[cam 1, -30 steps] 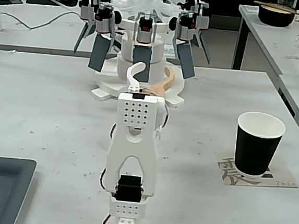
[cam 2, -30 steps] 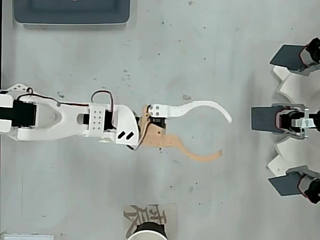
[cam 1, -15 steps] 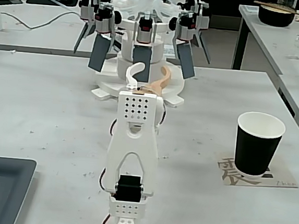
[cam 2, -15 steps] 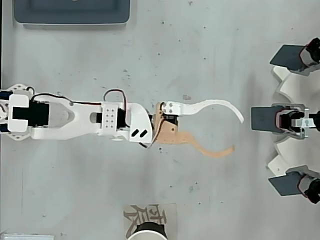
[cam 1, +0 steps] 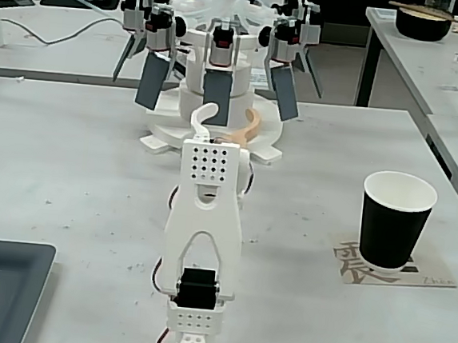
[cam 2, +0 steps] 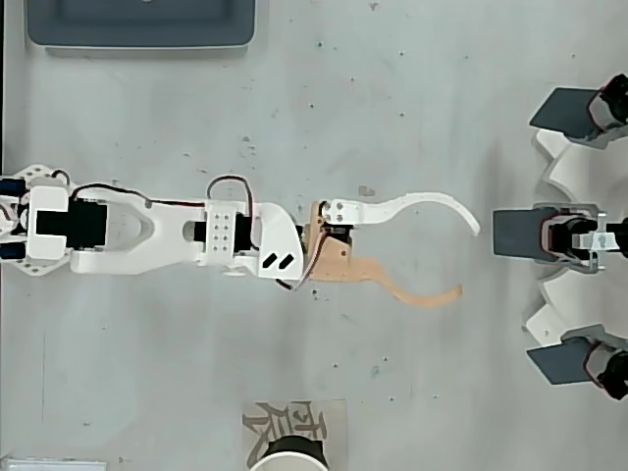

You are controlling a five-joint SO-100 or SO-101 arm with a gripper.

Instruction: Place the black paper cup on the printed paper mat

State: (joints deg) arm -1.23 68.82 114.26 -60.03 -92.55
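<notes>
The black paper cup (cam 1: 395, 222) stands upright on the printed paper mat (cam 1: 436, 275) at the right of the table in the fixed view, white inside showing. In the overhead view the cup's white rim (cam 2: 289, 459) and part of its black side show at the bottom edge, on the beige mat (cam 2: 263, 424). My gripper (cam 1: 234, 114) is at the table's middle, well apart from the cup. It is open and empty, its white and tan curved fingers spread wide (cam 2: 467, 260) and pointing away from the arm's base.
A white multi-armed device with dark panels (cam 1: 218, 66) stands just beyond my fingertips (cam 2: 569, 235). A dark grey tray (cam 1: 3, 280) lies at the near left corner (cam 2: 142, 25). A dark bowl with a stick (cam 1: 423, 21) sits on another table at the far right.
</notes>
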